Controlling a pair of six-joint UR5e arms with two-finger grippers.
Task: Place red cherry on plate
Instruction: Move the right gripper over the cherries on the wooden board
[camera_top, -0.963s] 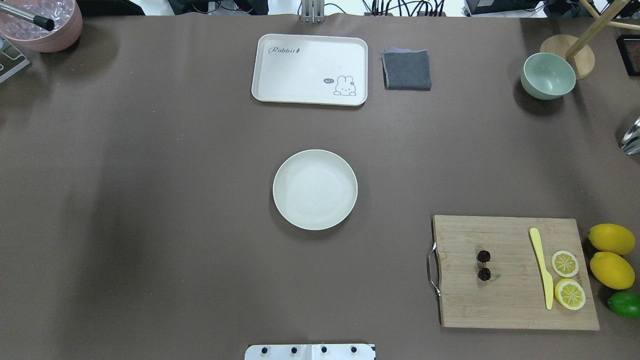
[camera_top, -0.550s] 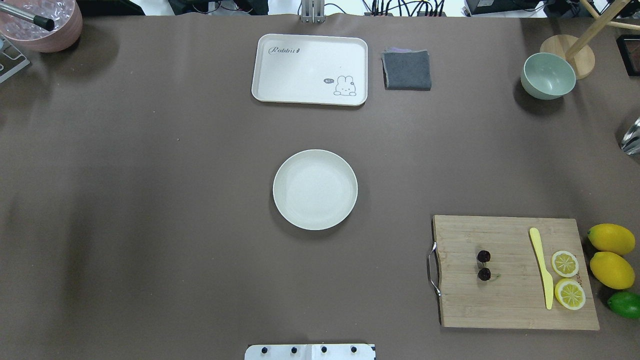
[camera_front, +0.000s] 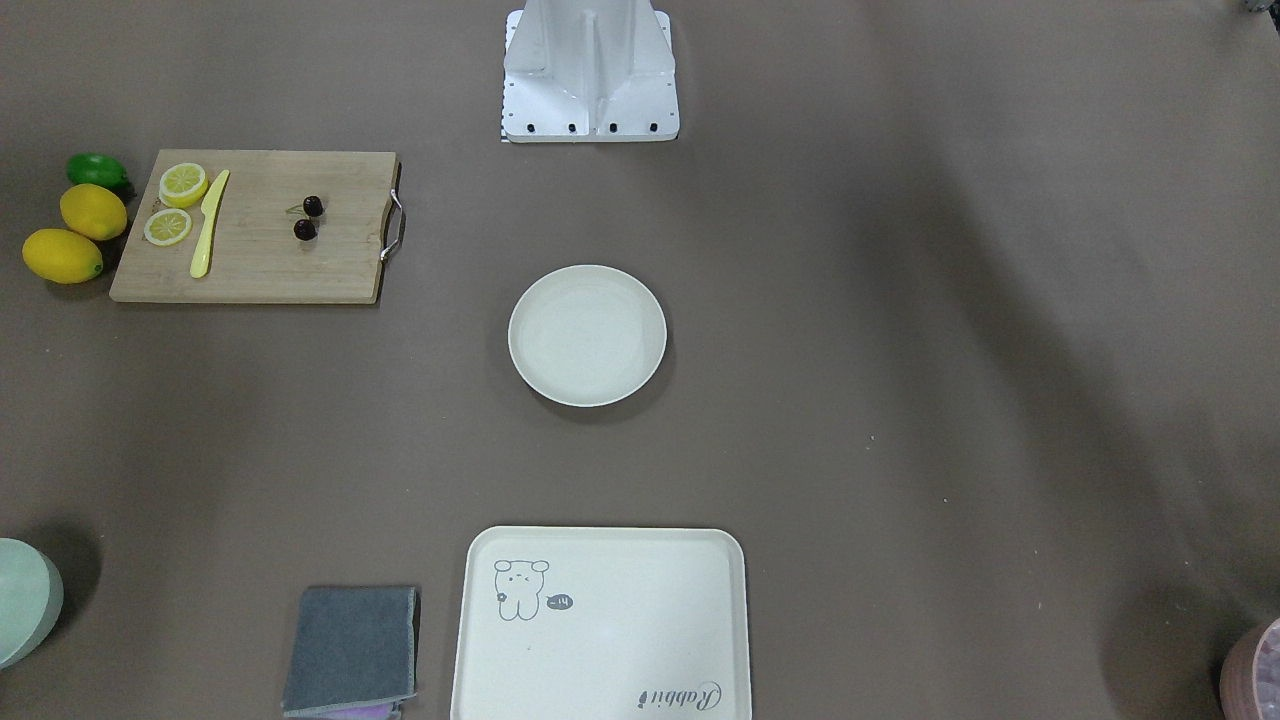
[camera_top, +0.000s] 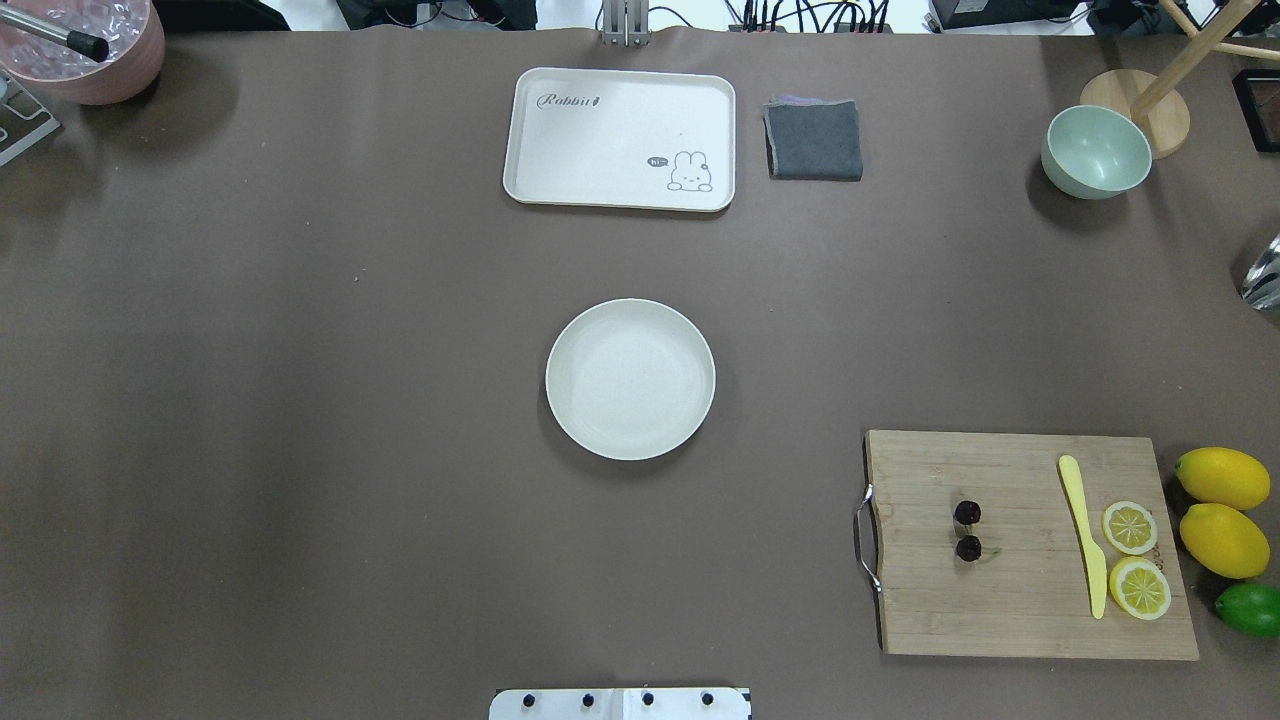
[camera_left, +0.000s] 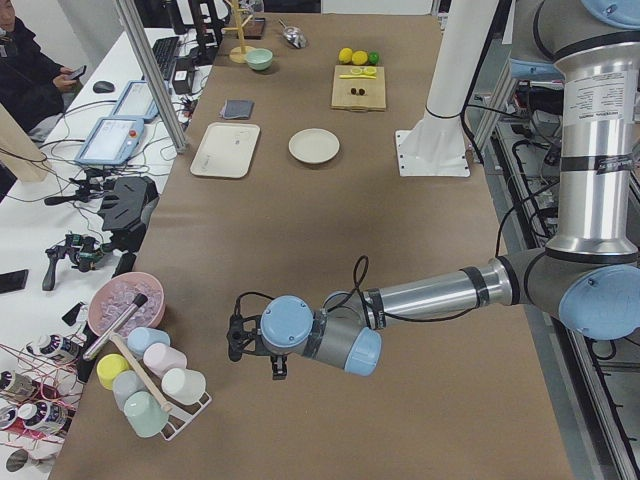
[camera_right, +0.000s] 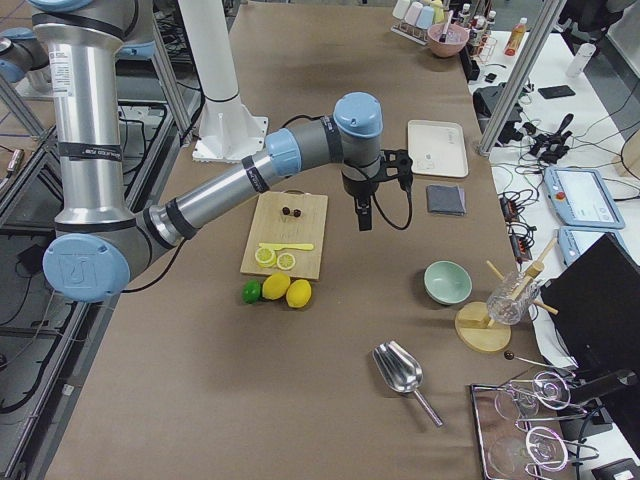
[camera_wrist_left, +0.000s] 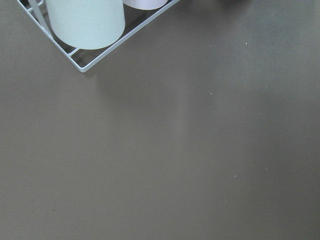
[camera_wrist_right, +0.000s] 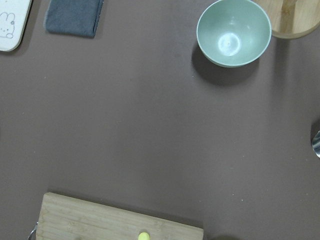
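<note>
The red cherry (camera_top: 967, 530), a pair of tiny dark fruits, lies on the left half of a wooden cutting board (camera_top: 1010, 610) at the near right; it also shows in the front view (camera_front: 308, 218). The plate (camera_top: 630, 380) sits empty at the table's middle (camera_front: 587, 335). My right gripper (camera_right: 364, 220) hangs above the table just past the board's far edge; I cannot tell whether it is open or shut. My left gripper (camera_left: 234, 340) is far off at the table's left end beside a cup rack (camera_left: 150, 385), its state also unclear.
On the board lie a yellow knife (camera_top: 1084, 535) and two lemon slices (camera_top: 1130, 527). Two lemons (camera_top: 1222, 478) and a lime (camera_top: 1250, 609) sit beside it. A rabbit tray (camera_top: 620, 138), grey cloth (camera_top: 814, 140) and green bowl (camera_top: 1096, 151) line the far side.
</note>
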